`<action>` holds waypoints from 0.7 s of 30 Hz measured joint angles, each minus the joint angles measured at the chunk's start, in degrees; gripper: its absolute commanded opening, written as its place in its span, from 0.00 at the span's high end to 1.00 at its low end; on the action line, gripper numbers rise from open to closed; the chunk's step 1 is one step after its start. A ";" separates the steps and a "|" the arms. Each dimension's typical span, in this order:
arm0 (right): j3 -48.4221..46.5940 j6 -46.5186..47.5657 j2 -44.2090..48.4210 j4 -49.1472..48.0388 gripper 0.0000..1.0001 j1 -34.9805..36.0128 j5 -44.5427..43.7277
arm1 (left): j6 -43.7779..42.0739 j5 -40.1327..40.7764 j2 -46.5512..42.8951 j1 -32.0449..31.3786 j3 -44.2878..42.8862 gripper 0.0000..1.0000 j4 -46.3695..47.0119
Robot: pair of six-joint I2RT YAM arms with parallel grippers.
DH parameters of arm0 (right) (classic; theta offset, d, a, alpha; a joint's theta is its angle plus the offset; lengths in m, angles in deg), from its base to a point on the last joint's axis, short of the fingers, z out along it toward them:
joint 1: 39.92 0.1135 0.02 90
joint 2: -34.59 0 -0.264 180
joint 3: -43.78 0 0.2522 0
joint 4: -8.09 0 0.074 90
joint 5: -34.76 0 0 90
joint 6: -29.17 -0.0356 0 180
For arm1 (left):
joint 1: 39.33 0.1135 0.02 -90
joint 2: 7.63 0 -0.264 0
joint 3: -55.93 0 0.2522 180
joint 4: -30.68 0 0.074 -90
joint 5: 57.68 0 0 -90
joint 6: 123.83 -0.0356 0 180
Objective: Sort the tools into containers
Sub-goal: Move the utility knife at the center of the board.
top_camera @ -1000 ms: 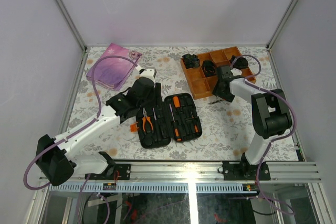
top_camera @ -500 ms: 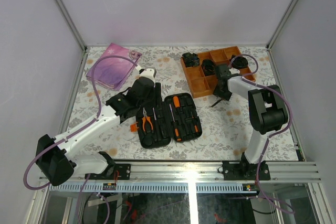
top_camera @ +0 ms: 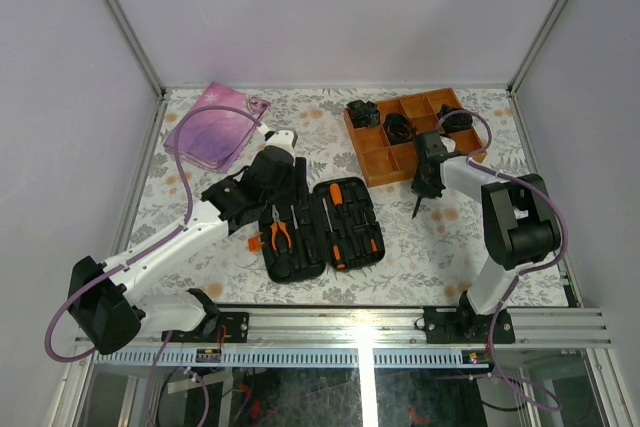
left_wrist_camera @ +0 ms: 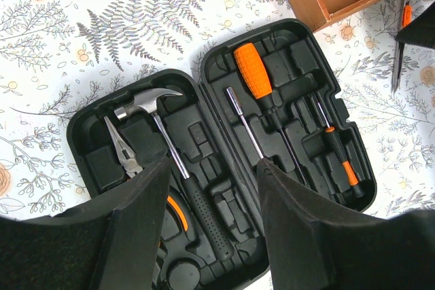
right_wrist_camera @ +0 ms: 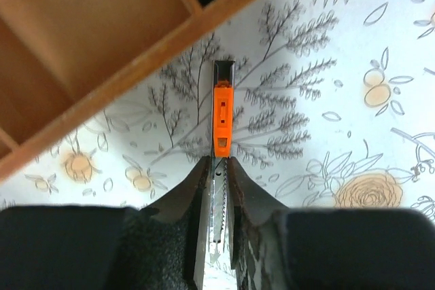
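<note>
Right claw [right_wrist_camera: 217, 164]: jaws have drawn in over the last second and are now clamped on a slim orange-banded tool [right_wrist_camera: 223, 110]. Serrated metal shaft sits between the pads; orange band and black tip stick out ahead.

Tool has swung with the claw. A second ago it lay crosswise on the table [right_wrist_camera: 353, 86] just beside the wooden tray [right_wrist_camera: 81, 32]. From above it now points toward the near edge, hanging off the claw [top_camera: 424, 179] as a dark sliver [top_camera: 415, 207]. Cannot tell whether it is clear of the table or dragging on it.

Tray is close by; its compartments hold black bundles [top_camera: 398, 128], not tools.

Tool case [top_camera: 320, 227] lies open, well apart to the left of the held tool. Inside are a hammer [left_wrist_camera: 146, 96], pliers [left_wrist_camera: 126, 147], an orange-handled screwdriver [left_wrist_camera: 253, 66] and a thin driver [left_wrist_camera: 336, 154]. Several moulded slots look empty.

Left claw [left_wrist_camera: 214, 168]: jaws apart and empty, hovering over the case; no change over the last second.

Judgement: the grasp is made, so the pick of this stray tool is under way. Carrying it across to a free slot in the case is probably what is left. The grip is narrow, on a thin shaft, so the tool may pivot during the carry.
</note>
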 measured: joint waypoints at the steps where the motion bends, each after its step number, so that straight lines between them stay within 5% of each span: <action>1: 0.83 0.79 0.79 0.00 0.82 0.00 0.83 | 0.00 0.00 0.00 0.00 0.00 0.47 0.00; 15: 6.51 13.57 6.97 2.89 0.79 2.21 12.28 | 0.00 0.02 0.28 0.31 0.00 0.48 0.00; 21: 6.49 17.42 7.10 5.53 0.66 8.94 11.23 | 0.00 -0.02 0.70 0.96 0.00 0.47 0.00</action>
